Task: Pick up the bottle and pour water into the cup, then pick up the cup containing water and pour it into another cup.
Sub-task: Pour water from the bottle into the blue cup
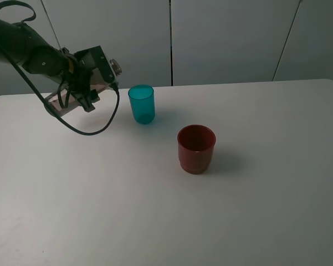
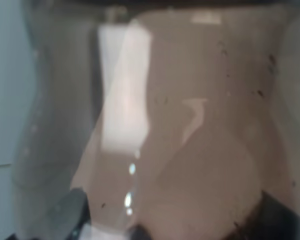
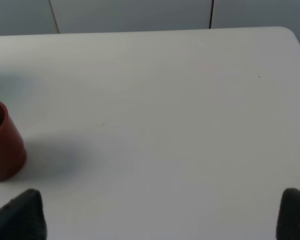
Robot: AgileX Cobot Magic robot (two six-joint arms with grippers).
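My left gripper (image 1: 84, 95) is shut on the bottle (image 1: 63, 104) and holds it strongly tilted above the table's far left. The bottle's tinted clear body fills the left wrist view (image 2: 189, 125); its neck is hidden. The teal cup (image 1: 141, 103) stands upright just to the right of the left gripper. The dark red cup (image 1: 196, 148) stands upright nearer the front and to the right of the teal one; it also shows in the right wrist view (image 3: 2, 145). My right gripper (image 3: 157, 220) is open and empty, with only its fingertips (image 3: 20, 215) in view, apart from the red cup.
The white table (image 1: 266, 194) carries only the two cups. Its far edge (image 1: 255, 83) meets a grey panelled wall. The left arm's black cable (image 1: 94, 130) hangs in a loop close to the teal cup.
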